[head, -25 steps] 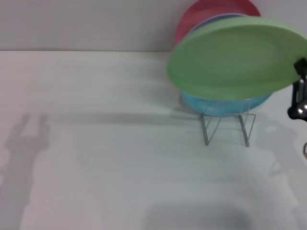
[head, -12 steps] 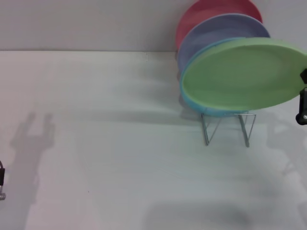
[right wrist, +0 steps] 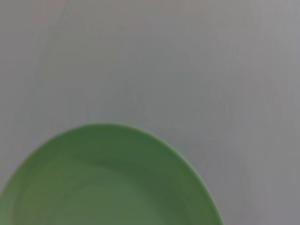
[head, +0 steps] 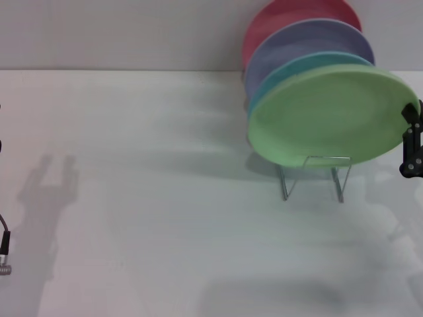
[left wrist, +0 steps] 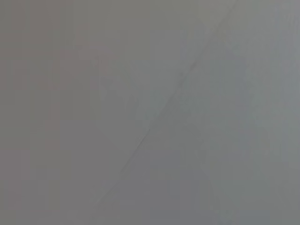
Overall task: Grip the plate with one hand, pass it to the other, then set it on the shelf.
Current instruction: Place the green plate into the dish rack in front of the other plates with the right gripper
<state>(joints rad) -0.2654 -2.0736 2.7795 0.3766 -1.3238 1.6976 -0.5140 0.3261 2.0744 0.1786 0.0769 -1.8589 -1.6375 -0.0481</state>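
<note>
A plain white worktop [head: 172,218] fills most of the head view, matte and smooth, meeting a pale grey wall [head: 119,33] along a straight line behind. Toward the far right of the worktop stands the shelf [head: 314,177], a thin silver wire rack whose front loops show as upright rectangles below the plates. Four plates are lined up there, one behind another: the light green plate [head: 332,115] is in front, tilted back with its face toward the camera and its lower edge down among the front wires; just behind it a light blue plate [head: 291,71] shows as a crescent, then a lavender plate [head: 307,41], and at the back, against the wall, a red plate [head: 291,14]. The right gripper [head: 411,142] is at the green plate's right rim, a black piece at the edge of the head view; it looks to be touching the rim, but whether its jaws are open or closed on the plate cannot be told. The right wrist view shows the green plate's curved edge [right wrist: 108,183] against bare grey-white surface. The left gripper [head: 4,254] is well apart from the shelf, at the far left edge of the worktop, where only a scrap of dark cable and a metal tip show; its jaws are out of sight. A soft two-pronged shadow [head: 47,181] lies on the worktop near it. The left wrist view shows only blank grey surface crossed by a faint diagonal line.
</note>
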